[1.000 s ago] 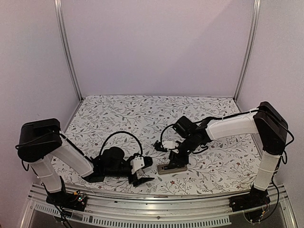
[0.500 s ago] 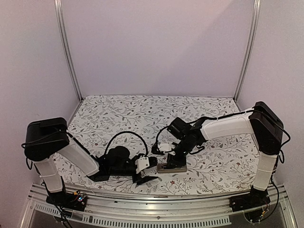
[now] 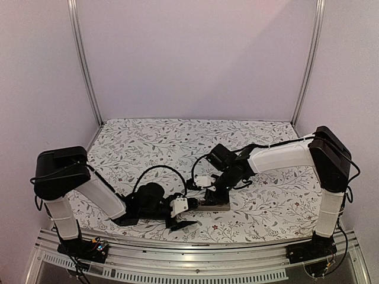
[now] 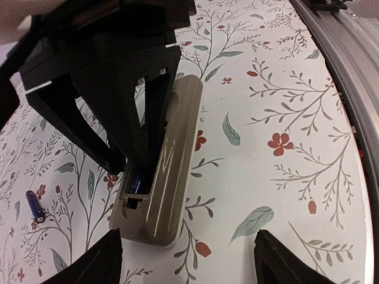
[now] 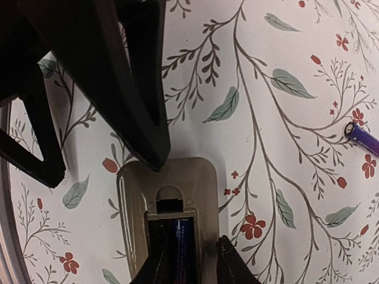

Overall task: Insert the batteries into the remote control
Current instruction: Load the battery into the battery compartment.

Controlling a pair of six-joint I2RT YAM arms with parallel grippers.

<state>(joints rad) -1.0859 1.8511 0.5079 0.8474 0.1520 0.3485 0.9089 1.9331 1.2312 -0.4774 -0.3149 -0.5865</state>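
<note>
Counted: one remote control (image 3: 214, 207), lying grey-tan back up near the front edge of the desk (image 3: 177, 139), between the two arms. Looks long and narrow with rounded corners, plain and smooth on the back, battery compartment open at one end. Counted next: two thin dark cylinders with a blue-violet sheen. Seated battery (image 5: 181, 248) down in the open compartment, lengthwise, only partly in sight; loose battery (image 5: 362, 136) flat on the desk's flowered top, well apart from the remote control, touching nothing. Counted last: two hands. Right hand (image 5: 194, 255) low over the compartment, fingers narrowly parted, a tip on each side of the seated battery, the gap wider than that battery; cannot tell any contact with it. Left hand (image 4: 190, 260) spread wide, holding nothing, just beside the compartment end of the remote control, pointed toward it and clear of it in the left wrist view.
</note>
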